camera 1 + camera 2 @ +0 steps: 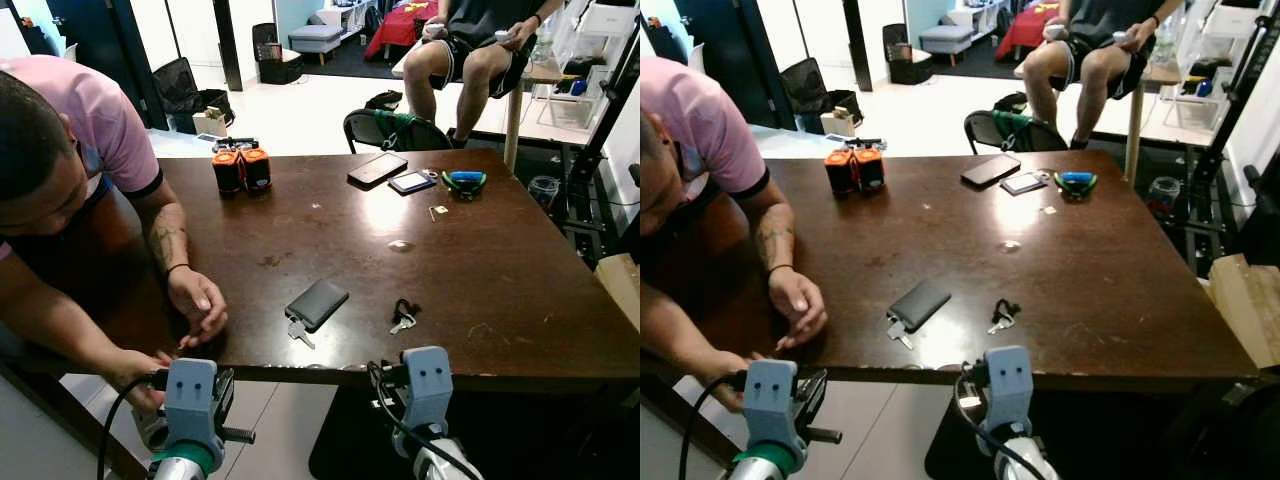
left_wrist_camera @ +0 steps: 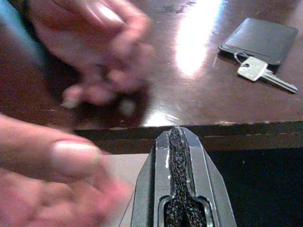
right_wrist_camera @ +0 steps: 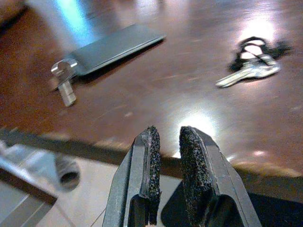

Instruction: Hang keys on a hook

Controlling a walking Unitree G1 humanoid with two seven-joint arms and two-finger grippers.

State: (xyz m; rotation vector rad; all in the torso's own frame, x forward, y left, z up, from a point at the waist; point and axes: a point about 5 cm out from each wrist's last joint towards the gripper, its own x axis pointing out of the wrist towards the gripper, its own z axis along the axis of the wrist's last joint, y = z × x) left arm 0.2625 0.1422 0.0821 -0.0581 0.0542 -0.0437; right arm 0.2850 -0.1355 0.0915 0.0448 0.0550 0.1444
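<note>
Leaning in over the left edge of the dark wooden table (image 1: 480, 270), a person in a pink shirt (image 1: 95, 120) has one hand (image 1: 197, 303) resting on the near left corner and the other hand (image 1: 135, 375) just below the edge, touching the left gripper (image 2: 177, 137). That gripper sits low in front of the near edge with its padded fingers pressed together on nothing. Toward the middle of the near edge lies a dark flat key holder (image 1: 317, 302) with a silver key (image 1: 299, 331) at its near end. Just to its right, closer to the near edge than the centre, lies a small bunch of keys (image 1: 403, 315) on a black loop. The right gripper (image 3: 166, 137) hangs below the near edge in front of these keys, its fingers a narrow gap apart and empty. At the far edge stand two orange and black containers (image 1: 241, 169), then a phone (image 1: 377, 168) and a blue and green object (image 1: 463, 181). Beyond the far right corner a second person (image 1: 470, 50) sits on a wooden table.
</note>
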